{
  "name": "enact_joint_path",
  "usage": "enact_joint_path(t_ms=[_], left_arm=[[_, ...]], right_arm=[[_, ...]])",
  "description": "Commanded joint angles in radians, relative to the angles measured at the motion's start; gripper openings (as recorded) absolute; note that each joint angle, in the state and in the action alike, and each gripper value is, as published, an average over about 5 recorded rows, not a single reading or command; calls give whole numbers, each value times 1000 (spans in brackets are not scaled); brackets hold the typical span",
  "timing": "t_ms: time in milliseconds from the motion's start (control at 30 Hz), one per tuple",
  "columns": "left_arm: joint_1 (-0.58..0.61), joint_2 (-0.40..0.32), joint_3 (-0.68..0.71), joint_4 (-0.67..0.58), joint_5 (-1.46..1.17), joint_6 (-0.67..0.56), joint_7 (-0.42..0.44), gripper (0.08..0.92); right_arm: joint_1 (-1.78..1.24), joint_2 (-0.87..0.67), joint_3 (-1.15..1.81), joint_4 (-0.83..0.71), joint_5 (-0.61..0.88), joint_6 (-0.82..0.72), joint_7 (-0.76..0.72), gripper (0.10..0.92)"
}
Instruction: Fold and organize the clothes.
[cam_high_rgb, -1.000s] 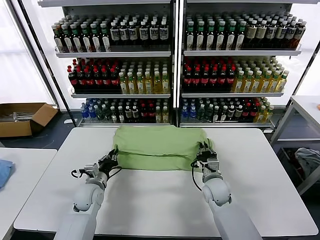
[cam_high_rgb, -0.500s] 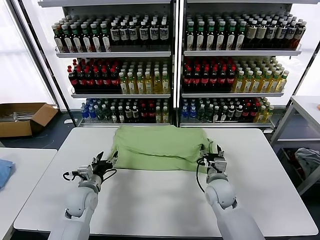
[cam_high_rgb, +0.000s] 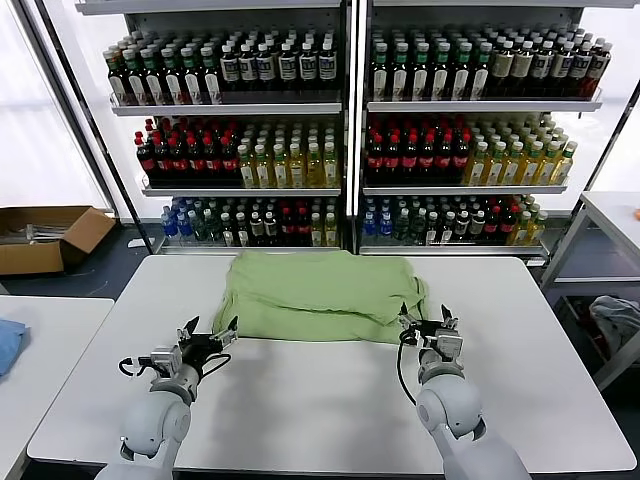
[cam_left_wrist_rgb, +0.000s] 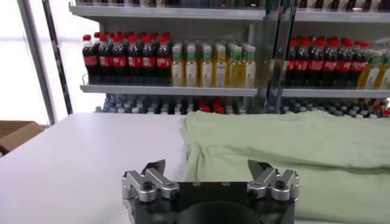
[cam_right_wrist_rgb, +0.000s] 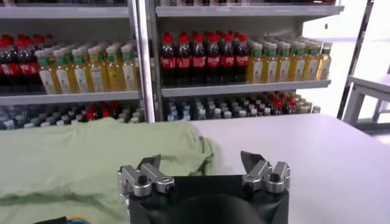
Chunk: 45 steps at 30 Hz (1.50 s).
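The shirt (cam_high_rgb: 318, 296) is plain light green on a white table (cam_high_rgb: 330, 400). At twelve o'clock, white shelves (cam_high_rgb: 345, 105) carry bottles (cam_high_rgb: 190, 155) in red, yellow, dark and blue. At nine, a brown box (cam_high_rgb: 45, 238).

One green polo shirt (cam_high_rgb: 318, 297) on one white table (cam_high_rgb: 330, 400). Two grippers: left gripper (cam_high_rgb: 209, 335), right gripper (cam_high_rgb: 430, 323), both with fingers spread. Two shelving units (cam_high_rgb: 345, 120), bottles beyond counting; one cardboard box (cam_high_rgb: 45, 238).

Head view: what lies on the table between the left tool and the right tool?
The near edge of the shirt, with bare white table top in front of it. The left tool and right tool sit open at the near corners of the folded light green polo shirt.
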Motion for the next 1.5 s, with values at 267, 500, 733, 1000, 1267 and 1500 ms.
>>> enact_joint_path(t_ms=[267,500,733,1000,1267,1500], left_arm=[[9,55,0,-9,-8,33,0,823],[-33,77,30,57,-5,36,-3,823],[-64,87,51,122,-3,42,-2,822],[-57,83,64,143,6,43,-1,653],[-53,78,67,151,16,46,15,419],[-17,64,75,115,38,40,53,220]], right_arm=[[-67,-14,2,39,30,-74,25,823],[-49,-21,-9,5,37,-86,22,823],[-45,-19,-10,-30,38,-93,21,782],[-67,-14,-7,-54,31,-77,5,551],[-89,-10,-10,-48,18,-71,-6,326],[-102,-5,-7,-40,11,-68,-6,139]])
